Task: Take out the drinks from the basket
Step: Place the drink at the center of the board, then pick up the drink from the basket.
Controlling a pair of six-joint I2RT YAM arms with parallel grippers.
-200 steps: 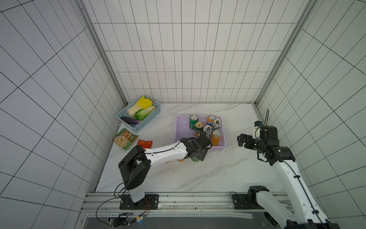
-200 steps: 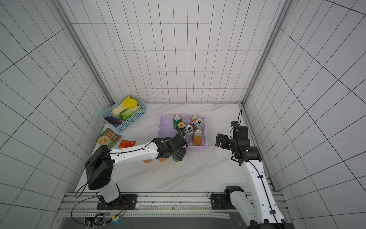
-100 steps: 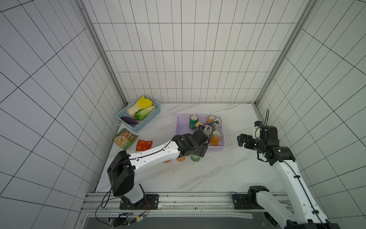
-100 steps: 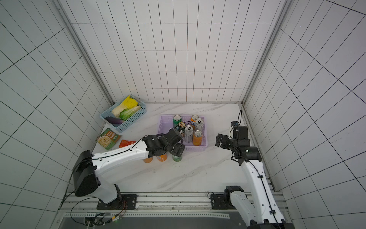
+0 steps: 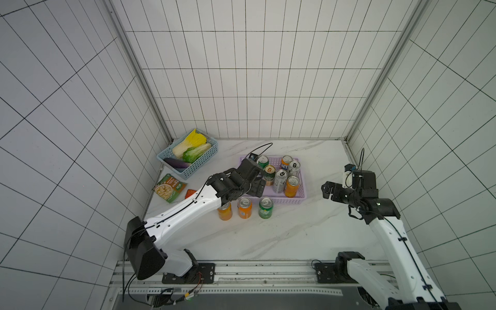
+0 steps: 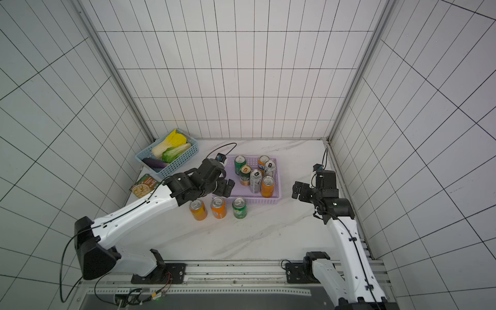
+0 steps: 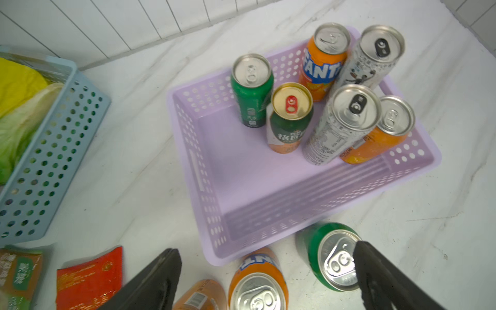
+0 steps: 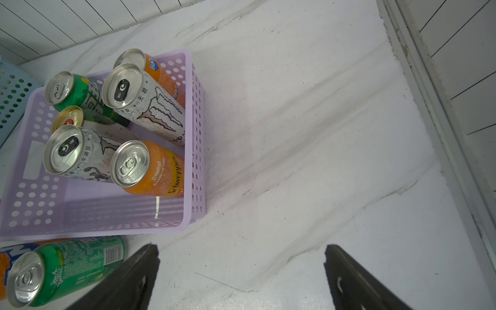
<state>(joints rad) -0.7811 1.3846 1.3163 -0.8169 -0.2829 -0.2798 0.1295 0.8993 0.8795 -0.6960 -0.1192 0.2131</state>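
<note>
The lilac basket [image 5: 271, 200] [image 7: 204, 166] holds several upright drinks: a green can [image 5: 263, 161], a gold-topped green can [image 7: 291, 118], two orange cans [image 5: 286, 162] [image 5: 292, 187] and two slim silver ones [image 7: 341, 126] [image 8: 142, 94]. On the table in front of it stand two orange cans [image 5: 225, 212] [image 5: 244, 208] and a green can [image 5: 265, 208] [image 6: 239, 208]. My left gripper [image 5: 257, 185] [image 7: 265, 248] hangs open and empty over the basket's front-left corner, above those three cans. The right gripper [image 5: 328, 189] [image 8: 240, 247] is open and empty, over bare table right of the basket.
A light-blue basket [image 5: 200, 165] with cabbages and an aubergine stands at the back left. Two flat snack packets [image 5: 169, 188] [image 7: 86, 276] lie by the left wall. Tiled walls close in the table on three sides.
My left gripper opened fully, let go of the green can on the table and rose back toward the basket's front-left corner. The right arm has not moved.
</note>
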